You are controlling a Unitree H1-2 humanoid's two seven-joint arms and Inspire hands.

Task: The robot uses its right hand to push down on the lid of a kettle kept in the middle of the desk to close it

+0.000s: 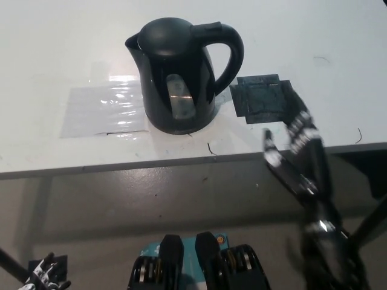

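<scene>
Black right hand (296,154) blurred, fingers apart, empty (kettle (178,75) lid down); left hand (39,278) fingers unclear.

Black electric kettle (180,75) stands upright on a white desk (54,54), lid (164,29) down.

The robot's black right hand (296,154) hangs open at the desk's front edge, well apart from the kettle, beside a dark taped patch (264,98). A clear plastic sheet (103,110) lies left of the kettle. The white left hand (41,277) shows at lower left, too little visible to judge.
</scene>
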